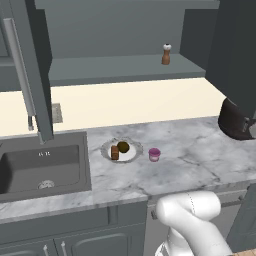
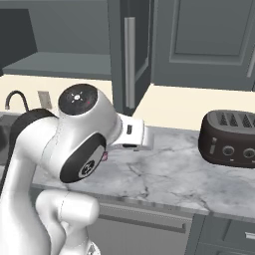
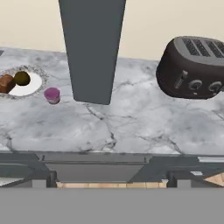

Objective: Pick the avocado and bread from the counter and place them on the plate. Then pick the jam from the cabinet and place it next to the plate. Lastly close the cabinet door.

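So the only thing left was the dark grey panelled cabinet door (image 3: 92, 48), which hung open edge-on dead ahead of the hand, long axis vertical, above the veined marble counter (image 3: 131, 127). The pink jam jar (image 1: 154, 154) sat just beside the scalloped white plate (image 1: 131, 155). Gripper's fingers were spread wide, holding nothing.

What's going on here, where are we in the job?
The avocado and bread sit on the plate, and the jam stands on the counter right beside it. The cabinet door hangs open, with a pepper mill on the shelf. The hand is open and holds nothing. Closing the door is what's left.
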Controlling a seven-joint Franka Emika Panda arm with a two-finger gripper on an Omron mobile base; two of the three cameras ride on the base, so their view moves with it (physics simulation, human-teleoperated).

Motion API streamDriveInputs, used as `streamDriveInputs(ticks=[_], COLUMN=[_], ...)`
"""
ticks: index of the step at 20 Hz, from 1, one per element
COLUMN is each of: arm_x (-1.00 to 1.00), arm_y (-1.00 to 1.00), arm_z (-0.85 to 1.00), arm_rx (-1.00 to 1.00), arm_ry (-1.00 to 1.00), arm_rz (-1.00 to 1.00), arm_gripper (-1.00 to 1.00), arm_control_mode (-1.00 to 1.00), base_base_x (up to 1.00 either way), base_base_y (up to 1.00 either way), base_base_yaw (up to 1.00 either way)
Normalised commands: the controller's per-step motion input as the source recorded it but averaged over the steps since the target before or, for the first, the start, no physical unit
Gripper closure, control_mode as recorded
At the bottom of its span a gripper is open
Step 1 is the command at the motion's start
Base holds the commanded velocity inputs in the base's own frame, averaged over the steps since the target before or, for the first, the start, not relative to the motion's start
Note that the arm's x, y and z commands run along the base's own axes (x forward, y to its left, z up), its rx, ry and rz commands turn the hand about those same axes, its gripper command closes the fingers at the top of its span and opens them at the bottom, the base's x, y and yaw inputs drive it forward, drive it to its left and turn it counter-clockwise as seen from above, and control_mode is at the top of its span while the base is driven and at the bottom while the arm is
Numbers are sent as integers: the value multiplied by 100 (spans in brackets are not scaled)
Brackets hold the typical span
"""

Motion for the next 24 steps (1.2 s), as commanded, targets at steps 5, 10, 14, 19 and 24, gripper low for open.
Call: streamDriveInputs(ticks=[5, 10, 14, 19, 24], arm_x=[8, 31, 34, 60, 95], arm_y=[-36, -27, -22, -8, 0], arm_z=[21, 2, 0, -2, -3], arm_rx=[22, 23, 21, 16, 7], arm_ry=[-17, -27, -29, -12, 0], arm_rz=[4, 11, 13, 14, 10], arm_gripper=[-100, -100, -100, -100, -100], arm_control_mode=[-100, -100, -100, -100, -100], base_base_x=[0, 0, 0, 0, 0], base_base_y=[0, 0, 0, 0, 0], base_base_yaw=[0, 0, 0, 0, 0])
